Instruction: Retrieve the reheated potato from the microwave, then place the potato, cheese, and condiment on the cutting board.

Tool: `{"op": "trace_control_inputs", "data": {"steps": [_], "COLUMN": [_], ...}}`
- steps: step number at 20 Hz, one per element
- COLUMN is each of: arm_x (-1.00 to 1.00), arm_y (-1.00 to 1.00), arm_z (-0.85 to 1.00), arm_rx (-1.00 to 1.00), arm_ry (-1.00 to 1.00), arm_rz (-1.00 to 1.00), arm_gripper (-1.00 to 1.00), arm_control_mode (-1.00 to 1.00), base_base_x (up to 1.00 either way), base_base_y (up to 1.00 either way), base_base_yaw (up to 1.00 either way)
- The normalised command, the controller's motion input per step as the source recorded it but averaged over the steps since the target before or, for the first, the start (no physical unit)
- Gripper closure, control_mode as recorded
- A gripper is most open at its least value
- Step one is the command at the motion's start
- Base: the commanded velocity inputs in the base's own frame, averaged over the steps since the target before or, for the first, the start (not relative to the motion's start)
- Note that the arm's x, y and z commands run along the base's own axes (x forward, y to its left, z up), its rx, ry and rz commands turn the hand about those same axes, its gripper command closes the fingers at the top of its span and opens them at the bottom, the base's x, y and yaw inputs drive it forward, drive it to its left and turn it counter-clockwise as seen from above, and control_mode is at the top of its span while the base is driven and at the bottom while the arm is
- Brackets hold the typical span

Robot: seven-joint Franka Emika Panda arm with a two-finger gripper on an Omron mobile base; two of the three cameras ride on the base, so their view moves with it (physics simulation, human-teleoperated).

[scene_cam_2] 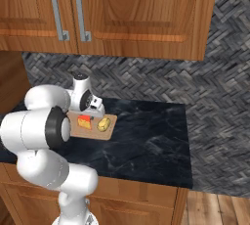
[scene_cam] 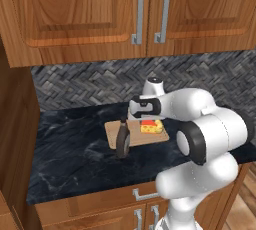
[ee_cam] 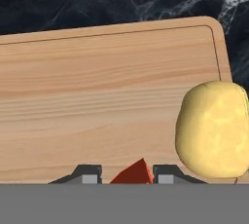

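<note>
The cutting board (scene_cam: 112, 130) (scene_cam_2: 110, 130) (ee_cam: 97, 86) lies on the dark counter. On it rests the yellowish potato (scene_cam_2: 103, 124) (ee_cam: 211, 128). Beside the potato is the cheese (scene_cam: 152, 127) (scene_cam_2: 84, 122) (ee_cam: 133, 173), orange-yellow with a red side, down at the board. My gripper (scene_cam: 146, 118) (scene_cam_2: 91, 113) (ee_cam: 127, 175) is shut on the cheese, whose red tip shows between the fingertips. The dark condiment (scene_cam: 122, 141) bottle stands upright at the board's front left corner, apart from the gripper. The microwave is out of view.
The black marble counter (scene_cam: 70, 144) (scene_cam_2: 146, 141) runs under wooden wall cabinets (scene_cam: 100, 9) with a herringbone backsplash behind. A tall wooden panel (scene_cam: 15, 139) bounds the counter on the left. The counter's right end (scene_cam_2: 188, 146) drops to the wood floor.
</note>
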Motion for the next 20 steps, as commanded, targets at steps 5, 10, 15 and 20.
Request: {"op": "trace_control_inputs", "data": {"steps": [5, 10, 15, 20], "arm_x": [0.16, 0.14, 0.00, 0.04], "arm_y": [0.04, 0.01, 0.01, 0.00], "arm_z": [-0.17, -0.13, -0.14, -0.07], "arm_rx": [0.03, 0.00, 0.00, 0.00], "arm_ry": [-0.04, -0.05, -0.01, -0.02], "arm_rz": [0.00, 0.00, -0.02, -0.02], "arm_gripper": [1.00, 1.00, -1.00, -1.00], "arm_control_mode": [-1.00, -1.00, -1.00, -1.00], "base_base_x": [0.00, 0.00, 0.00, 0.00], "base_base_y": [0.00, 0.00, 0.00, 0.00], "base_base_yaw": [0.00, 0.00, 0.00, 0.00]}}
